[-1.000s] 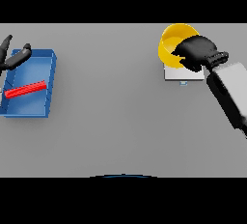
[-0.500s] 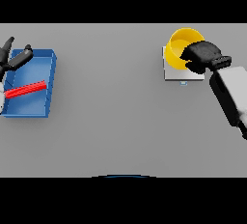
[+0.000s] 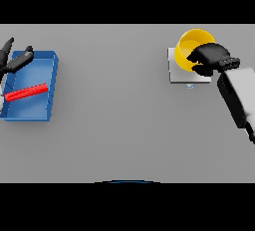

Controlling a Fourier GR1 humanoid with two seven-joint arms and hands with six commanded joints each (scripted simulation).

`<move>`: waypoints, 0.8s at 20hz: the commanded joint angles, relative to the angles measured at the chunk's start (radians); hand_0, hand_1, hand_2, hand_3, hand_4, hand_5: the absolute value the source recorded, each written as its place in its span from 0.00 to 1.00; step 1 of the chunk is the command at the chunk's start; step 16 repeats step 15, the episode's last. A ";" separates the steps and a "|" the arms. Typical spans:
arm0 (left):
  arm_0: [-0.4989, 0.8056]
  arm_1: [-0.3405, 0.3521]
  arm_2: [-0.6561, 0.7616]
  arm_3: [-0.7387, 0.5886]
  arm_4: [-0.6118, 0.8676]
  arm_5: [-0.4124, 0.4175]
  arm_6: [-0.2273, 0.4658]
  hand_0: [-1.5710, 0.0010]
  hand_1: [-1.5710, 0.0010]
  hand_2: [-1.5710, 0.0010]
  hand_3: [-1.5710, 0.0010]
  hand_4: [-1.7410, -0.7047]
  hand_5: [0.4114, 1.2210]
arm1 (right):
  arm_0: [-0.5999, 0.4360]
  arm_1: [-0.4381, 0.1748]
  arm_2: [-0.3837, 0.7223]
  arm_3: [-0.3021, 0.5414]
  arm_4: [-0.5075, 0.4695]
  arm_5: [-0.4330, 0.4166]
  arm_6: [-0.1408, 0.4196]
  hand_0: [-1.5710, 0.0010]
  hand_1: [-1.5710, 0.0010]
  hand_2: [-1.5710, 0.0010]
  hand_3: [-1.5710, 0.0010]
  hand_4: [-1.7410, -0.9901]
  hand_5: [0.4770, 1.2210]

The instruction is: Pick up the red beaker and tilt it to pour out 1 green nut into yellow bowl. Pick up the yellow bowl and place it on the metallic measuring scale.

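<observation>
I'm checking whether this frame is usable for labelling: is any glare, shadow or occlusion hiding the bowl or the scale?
Head view: even, flat light with no glare. The yellow bowl shows a darker shaded inner wall. The right robot hand covers its near-right rim and part of the metallic scale. Left robot hand sits at the blue tray's far-left corner.

Yellow bowl's [image 3: 191, 46] near rim behind the right hand [image 3: 211, 58] (scale [image 3: 180, 73] partly covered); left hand [image 3: 12, 60] edge-cropped.

Bowl [image 3: 191, 46] on scale [image 3: 179, 73], far right, my right hand [image 3: 211, 58] on it. Beaker [image 3: 26, 92] in tray [image 3: 50, 83], far left.
</observation>
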 commanded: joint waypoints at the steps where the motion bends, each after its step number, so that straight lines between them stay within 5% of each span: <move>1: 0.000 0.001 0.003 0.002 0.003 0.000 -0.002 1.00 1.00 1.00 1.00 0.87 0.45 | 0.006 0.006 -0.006 -0.003 -0.012 0.013 0.008 0.15 0.28 0.36 0.48 0.20 0.80; 4: 0.009 -0.005 0.006 -0.004 0.006 0.007 0.001 1.00 1.00 1.00 1.00 0.87 0.44 | 0.006 0.008 -0.029 -0.007 -0.044 0.050 0.011 0.52 0.57 0.63 0.70 0.30 0.60; 7: -0.005 0.001 0.007 0.015 0.003 0.000 0.000 1.00 1.00 1.00 1.00 0.88 0.42 | 0.009 0.016 -0.032 -0.005 -0.049 0.062 0.032 0.75 0.76 0.81 0.84 0.35 0.50; 11: 0.002 -0.007 0.003 -0.004 0.005 0.006 0.001 1.00 1.00 1.00 1.00 0.87 0.42 | 0.015 -0.001 -0.014 -0.021 -0.038 0.087 0.023 0.90 0.90 0.92 0.93 0.43 0.45; 16: 0.008 -0.005 0.002 0.000 0.001 0.008 -0.004 1.00 1.00 1.00 1.00 0.88 0.43 | 0.021 -0.009 -0.010 -0.036 -0.039 0.112 0.037 0.96 0.96 0.97 0.97 0.47 0.41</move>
